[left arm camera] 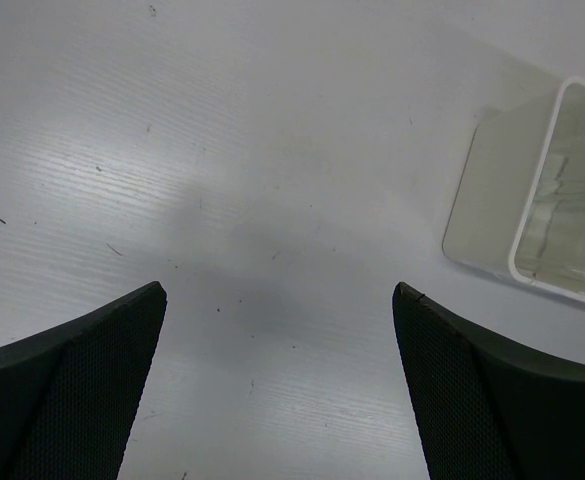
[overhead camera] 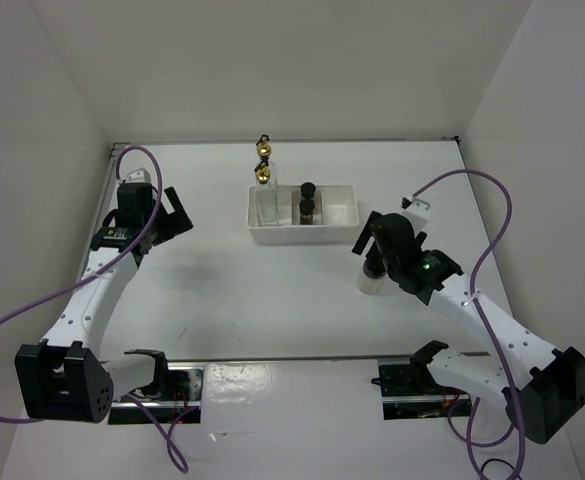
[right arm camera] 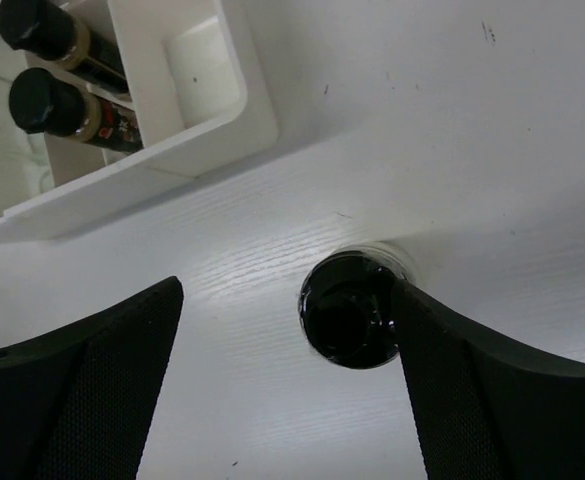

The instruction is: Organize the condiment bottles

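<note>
The left fingers (left arm camera: 82,390) are spread wide over bare surface (overhead camera: 272,300) with nothing between them, on the left, well apart from the white tray (overhead camera: 302,236). Two tall glass bottles (overhead camera: 264,176) stand one behind the other at the tray's left end, and two small dark jars (overhead camera: 308,208) stand in its middle compartment. The squat pale jar (right arm camera: 350,312) stands on the surface near the tray's right end. The right fingers (right arm camera: 82,400) straddle it, open; the right-hand one is close against its black cap, the other well apart.

Overhead camera looks down from behind; close wrist cameras both catch the tray (left arm camera: 484,190).
</note>
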You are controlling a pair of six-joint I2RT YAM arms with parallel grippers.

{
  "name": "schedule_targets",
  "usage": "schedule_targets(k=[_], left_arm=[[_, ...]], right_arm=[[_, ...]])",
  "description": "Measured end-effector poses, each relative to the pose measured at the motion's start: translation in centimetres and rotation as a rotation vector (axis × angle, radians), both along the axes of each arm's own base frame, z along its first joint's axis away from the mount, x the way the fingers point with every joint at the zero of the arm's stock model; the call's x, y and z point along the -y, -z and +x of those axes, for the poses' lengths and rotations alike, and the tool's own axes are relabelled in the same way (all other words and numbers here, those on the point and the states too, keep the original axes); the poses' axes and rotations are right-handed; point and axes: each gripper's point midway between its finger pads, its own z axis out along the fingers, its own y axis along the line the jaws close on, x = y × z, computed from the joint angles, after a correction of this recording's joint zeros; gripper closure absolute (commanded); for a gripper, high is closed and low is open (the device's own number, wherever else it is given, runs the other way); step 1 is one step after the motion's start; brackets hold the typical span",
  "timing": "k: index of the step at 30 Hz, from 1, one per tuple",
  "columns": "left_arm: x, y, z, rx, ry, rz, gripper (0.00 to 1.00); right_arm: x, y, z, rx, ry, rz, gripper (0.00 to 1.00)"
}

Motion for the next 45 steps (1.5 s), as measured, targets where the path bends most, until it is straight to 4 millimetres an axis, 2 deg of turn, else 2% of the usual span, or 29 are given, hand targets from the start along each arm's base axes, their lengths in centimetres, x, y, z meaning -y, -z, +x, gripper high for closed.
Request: schedule_targets(k=[4, 7, 9, 11, 12, 14, 17, 21, 24, 28, 31, 32, 34, 35, 37, 40, 45], left_arm=[[0.1, 0.1, 0.0, -0.005, 0.015, 0.008, 0.0], [0.1, 0.1, 0.0, -0.005, 0.016, 0.007, 0.0], [0.1, 0.1, 0.0, -0.005, 0.017, 0.007, 0.0], [0.1, 0.1, 0.0, -0.005, 0.018, 0.006, 0.0], [0.1, 0.1, 0.0, -0.005, 0.018, 0.006, 0.0], [0.1, 0.1, 0.0, -0.005, 0.018, 0.006, 0.0], [0.1, 0.1, 0.0, -0.005, 0.018, 0.006, 0.0], [0.1, 0.0, 0.0, -0.002, 0.018, 0.006, 0.0], [0.1, -0.1, 0.0, 0.001, 0.019, 0.006, 0.0], [0.1, -0.1, 0.0, 0.002, 0.018, 0.006, 0.0], [0.1, -0.1, 0.0, 0.003, 0.018, 0.006, 0.0], [0.1, -0.2, -0.1, 0.004, 0.018, 0.006, 0.0], [0.1, -0.3, -0.1, 0.008, 0.018, 0.006, 0.0], [0.1, -0.3, -0.1, 0.009, 0.017, 0.007, 0.0], [0.1, -0.3, -0.1, 0.01, 0.017, 0.007, 0.0], [0.1, -0.3, -0.1, 0.01, 0.017, 0.007, 0.0], [0.1, -0.5, -0.1, 0.016, 0.017, 0.007, 0.0]], right_arm=[[0.3, 1.7, -0.4, -0.054, 0.029, -0.009, 0.2], [0.4, 3.0, -0.5, -0.092, 0.037, -0.025, 0.28], [0.5, 3.6, -0.7, -0.115, 0.04, -0.035, 0.38], [0.5, 3.8, -0.7, -0.119, 0.044, -0.04, 0.43], [0.6, 3.9, -0.6, -0.122, 0.047, -0.042, 0.51], [0.6, 4.0, -0.6, -0.126, 0.049, -0.048, 0.59], [0.5, 3.9, -0.4, -0.122, 0.049, -0.045, 0.61], [0.6, 3.9, -0.3, -0.123, 0.045, -0.058, 0.73], [0.4, 4.0, -0.1, -0.126, 0.034, -0.065, 0.74], [-0.4, 3.9, 0.8, -0.122, -0.009, -0.084, 0.82], [-1.3, 3.9, 1.5, -0.114, -0.057, -0.102, 0.8], [-1.6, 3.9, 1.7, -0.111, -0.073, -0.107, 0.71], [-2.1, 3.9, 2.1, -0.108, -0.1, -0.113, 0.62], [-2.4, 3.9, 2.2, -0.106, -0.11, -0.116, 0.53], [-2.7, 4.1, 2.3, -0.108, -0.127, -0.124, 0.48], [-3.2, 4.2, 2.3, -0.106, -0.149, -0.138, 0.44], [-3.8, 4.3, 2.6, -0.097, -0.158, -0.155, 0.46]])
